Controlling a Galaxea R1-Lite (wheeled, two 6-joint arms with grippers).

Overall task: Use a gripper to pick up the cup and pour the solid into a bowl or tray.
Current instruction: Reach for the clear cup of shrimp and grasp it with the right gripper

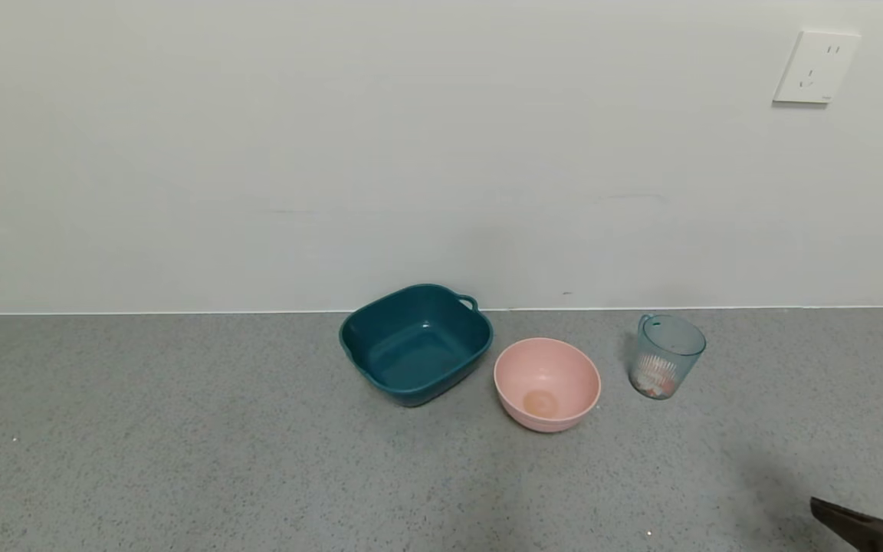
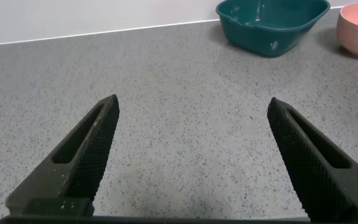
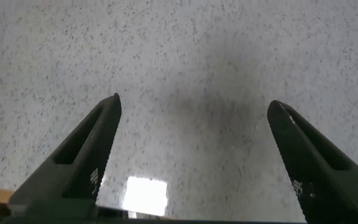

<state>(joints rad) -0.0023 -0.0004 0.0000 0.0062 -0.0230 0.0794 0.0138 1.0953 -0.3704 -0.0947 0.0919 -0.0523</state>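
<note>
Speckled counter (image 1: 181,460), round pink bowl (image 1: 547,381), ribbed cup (image 1: 665,356)

Setting: probably a kitchen-style test bench; grey speckled countertop (image 1: 181,429), plain white wall (image 1: 334,153), wall socket (image 1: 815,67).

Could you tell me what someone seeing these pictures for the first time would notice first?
Three containers stand in a row on the grey counter near the white wall: a dark teal tub, a pale pink bowl to its right, and a translucent cup farther right, holding orange-red and white pieces. The right gripper is open at the counter's near right corner, well short of the cup; the left gripper is open over bare counter.
</note>
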